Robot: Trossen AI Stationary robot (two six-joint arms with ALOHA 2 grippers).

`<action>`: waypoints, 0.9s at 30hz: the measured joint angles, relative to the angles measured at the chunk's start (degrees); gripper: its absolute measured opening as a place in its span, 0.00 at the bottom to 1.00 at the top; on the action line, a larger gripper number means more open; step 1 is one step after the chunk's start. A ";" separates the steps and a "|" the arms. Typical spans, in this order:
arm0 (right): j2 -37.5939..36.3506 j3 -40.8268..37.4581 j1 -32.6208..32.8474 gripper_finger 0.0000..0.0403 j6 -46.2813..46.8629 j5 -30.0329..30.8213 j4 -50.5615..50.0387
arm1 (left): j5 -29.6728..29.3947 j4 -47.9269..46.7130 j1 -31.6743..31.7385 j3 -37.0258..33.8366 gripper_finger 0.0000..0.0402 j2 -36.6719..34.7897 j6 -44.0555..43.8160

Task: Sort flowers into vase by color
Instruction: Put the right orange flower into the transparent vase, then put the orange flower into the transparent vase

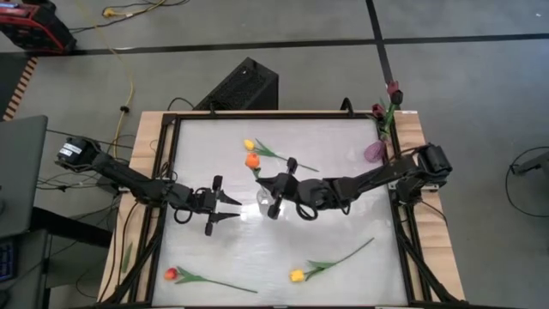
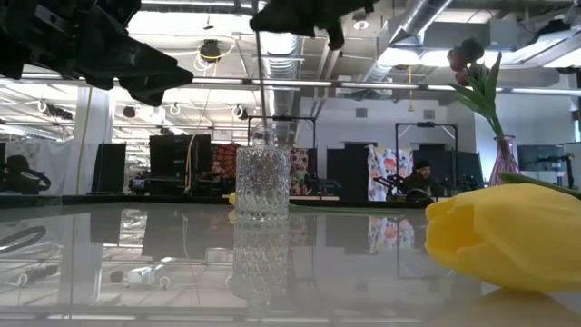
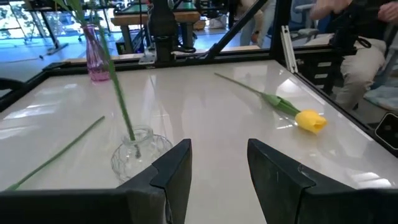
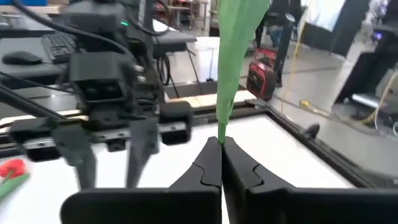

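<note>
The right hand [image 1: 273, 194] hangs over the middle of the bench [image 1: 343, 275], its two fingers pressed tight on the stem of an orange flower [image 1: 252, 160]; the right wrist view shows the dark fingers [image 4: 208, 168] closed flat against each other with a green leaf [image 4: 233, 56] rising from between them. The orange head sits just beside the head of a yellow flower [image 1: 249, 145] that lies on the bench toward the far edge, its stem running off to the right. Under the right hand stands a clear glass vase [image 2: 262, 182] with a cut diamond pattern, and the held stem [image 3: 118, 93] goes down into its mouth. The left hand [image 1: 225, 207] hovers just to the left of the glass vase with its fingers [image 3: 177, 168] spread apart and nothing between them, pointing at the vase. Near the front edge lie two more flowers: a red flower [image 1: 171, 274] at the left and a second yellow flower [image 1: 297, 275] toward the right, each with its stem trailing to the right, well apart from each other. At the far right corner a pink vase [image 1: 375, 152] holds dark maroon flowers [image 1: 393, 89] that lean out past the bench's edge. In the low view the near yellow head fills the right foreground.
</note>
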 joint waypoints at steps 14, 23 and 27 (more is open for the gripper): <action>-1.45 2.21 -0.19 0.26 12.60 -3.73 -20.31 | -0.06 0.00 0.00 0.00 0.37 0.00 0.22; -5.29 8.54 0.30 0.46 23.95 -15.13 -43.97 | -0.10 -0.52 0.01 0.00 0.37 0.00 0.31; -6.54 9.17 1.80 0.52 27.60 -18.87 -50.31 | 0.01 -0.91 0.02 0.00 0.37 0.00 -0.03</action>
